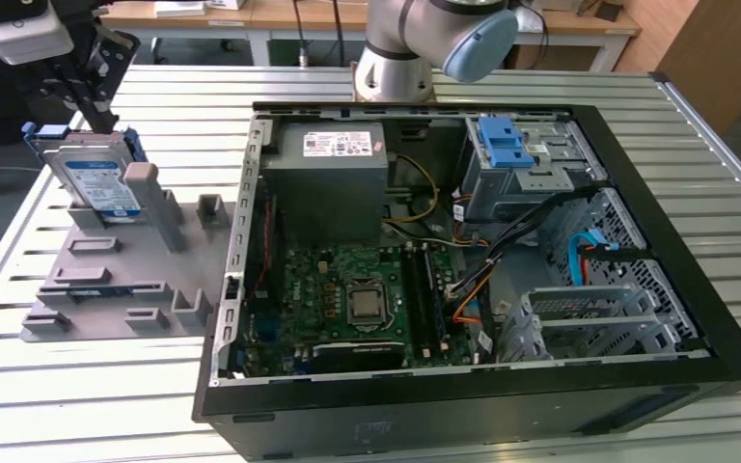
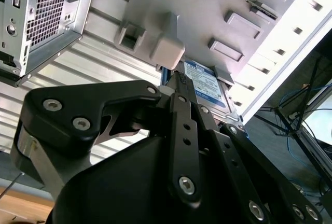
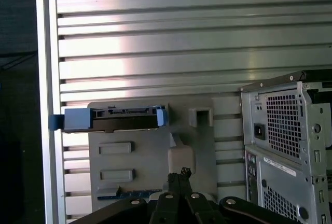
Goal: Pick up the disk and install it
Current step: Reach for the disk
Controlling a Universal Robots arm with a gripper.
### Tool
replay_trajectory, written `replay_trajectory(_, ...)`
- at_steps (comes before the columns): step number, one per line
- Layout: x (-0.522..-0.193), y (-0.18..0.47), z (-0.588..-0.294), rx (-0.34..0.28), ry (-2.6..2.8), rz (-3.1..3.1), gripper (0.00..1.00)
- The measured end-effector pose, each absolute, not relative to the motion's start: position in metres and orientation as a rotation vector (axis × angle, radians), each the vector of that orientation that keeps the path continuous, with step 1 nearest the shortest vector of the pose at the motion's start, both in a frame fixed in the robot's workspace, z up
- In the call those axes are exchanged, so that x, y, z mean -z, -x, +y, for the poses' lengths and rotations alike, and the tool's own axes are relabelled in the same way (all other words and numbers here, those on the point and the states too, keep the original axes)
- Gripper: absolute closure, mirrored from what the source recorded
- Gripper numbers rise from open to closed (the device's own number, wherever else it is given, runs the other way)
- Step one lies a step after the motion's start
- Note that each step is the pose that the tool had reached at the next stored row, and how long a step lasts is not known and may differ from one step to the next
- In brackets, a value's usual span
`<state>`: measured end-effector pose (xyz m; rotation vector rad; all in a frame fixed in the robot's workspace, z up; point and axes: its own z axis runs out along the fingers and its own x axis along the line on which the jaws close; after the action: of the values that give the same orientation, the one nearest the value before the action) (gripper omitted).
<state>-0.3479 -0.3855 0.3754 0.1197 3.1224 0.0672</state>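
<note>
1. Gripper, nearest the lens, looked clenched on nothing. It hovered just above the disk, which stood upright in the grey fixture beneath it.
2. Descending with its fingers pinched together could ram the disk's top edge or tip it from its slot.
3. An off-centre grasp on the blue bracket could let the disk twist, then jam at the drive cage well away.

The arm is showing silver-grey rounded tubing with a pale blue cap on one joint, while its tool is showing matte black jointed links studded with round silver screws and, in the exterior view, is wearing a whitish housing above.
</note>
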Motion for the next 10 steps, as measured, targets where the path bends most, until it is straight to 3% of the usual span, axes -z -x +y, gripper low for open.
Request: replay_trajectory(10,-0.3752,0.3501,-0.3855,-0.067,-0.12,3.122,0.89)
